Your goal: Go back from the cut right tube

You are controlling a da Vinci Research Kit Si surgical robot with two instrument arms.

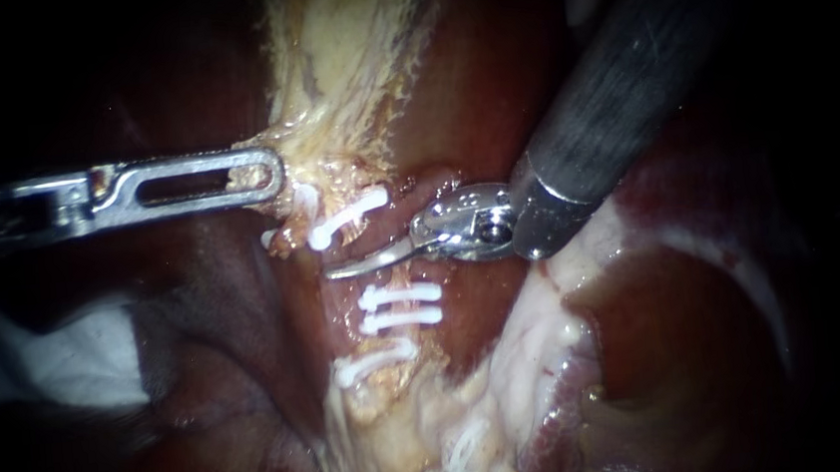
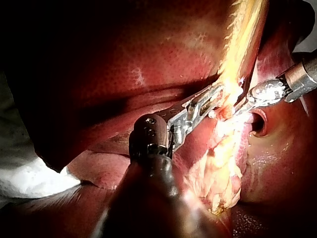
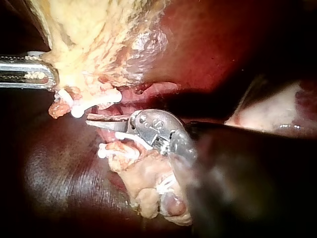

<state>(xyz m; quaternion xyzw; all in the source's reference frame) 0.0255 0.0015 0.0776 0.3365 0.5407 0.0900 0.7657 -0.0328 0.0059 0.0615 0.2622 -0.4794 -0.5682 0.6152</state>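
A strip of yellowish fatty tissue (image 1: 344, 32) runs down the middle of the endoscope view, over a tube that carries white clips. One clip (image 1: 348, 217) sits above a gap in the tube. Two clips (image 1: 400, 306) and a further one (image 1: 375, 362) sit below it. My right instrument (image 1: 343, 269) comes in from the upper right, and its thin curved blades lie together in that gap, holding nothing. They show the same way in the right wrist view (image 3: 91, 121). My left instrument (image 1: 270, 173) has its slotted jaws shut on the edge of the yellow tissue (image 2: 225, 99).
White gauze (image 1: 79, 353) lies at the lower left, also seen beside my left instrument's shaft (image 2: 29, 178). Dark red liver (image 1: 730, 362) surrounds the field. Pale glistening tissue (image 1: 549, 346) lies right under my right instrument's wrist.
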